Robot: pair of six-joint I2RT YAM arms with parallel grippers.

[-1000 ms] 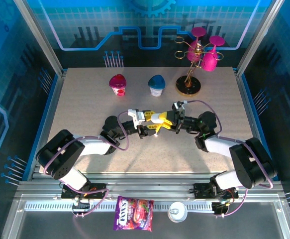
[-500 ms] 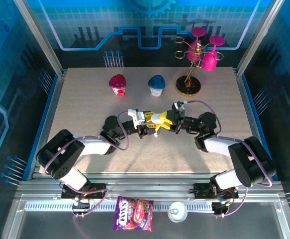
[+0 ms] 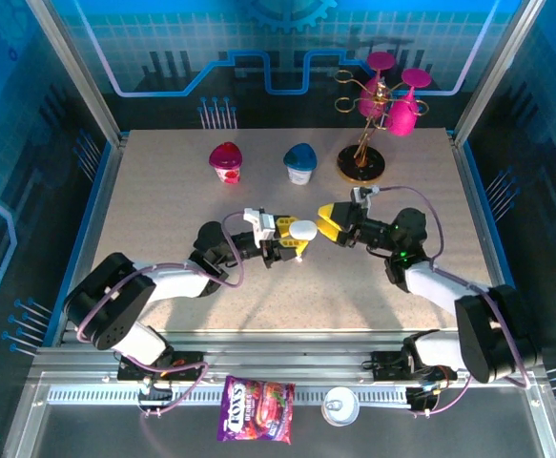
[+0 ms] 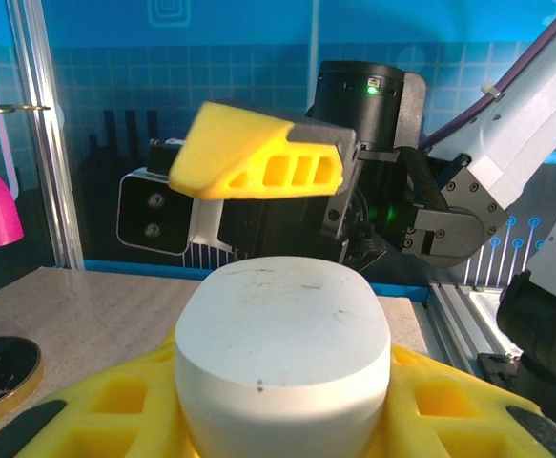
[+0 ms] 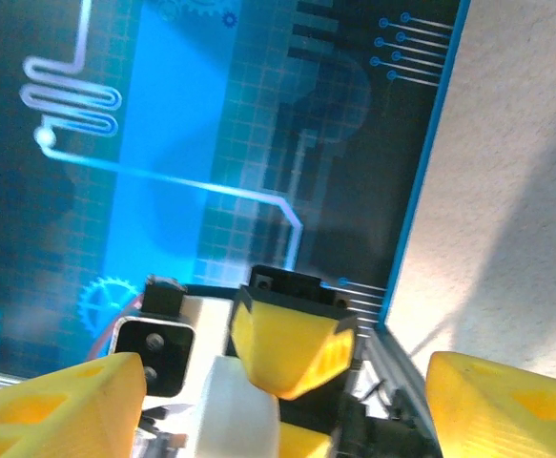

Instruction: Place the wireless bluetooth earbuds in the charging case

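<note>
**A:** Where is the charging case?

**B:** Over the middle of the worktop (image 3: 163,205). The charging case (image 3: 302,230), a smooth white pebble, is clamped between the yellow left fingers (image 4: 421,377), one on each side of it.

**A:** And the right fingers?

**B:** The right fingers (image 5: 506,401) are spread wide with nothing between them. They hang just beside the case, pointing at it but apart from it. From the left wrist, one of their yellow tips shows above and behind the case.

**A:** What else is there?

**B:** Along the far side stand a pink-topped cup (image 3: 225,160) and a blue-topped cup (image 3: 299,162). To their right is a gold stand (image 3: 363,164) hung with pink glasses. Below the arm bases lie a sweets bag (image 3: 257,408) and a small tin (image 3: 339,405).
</note>
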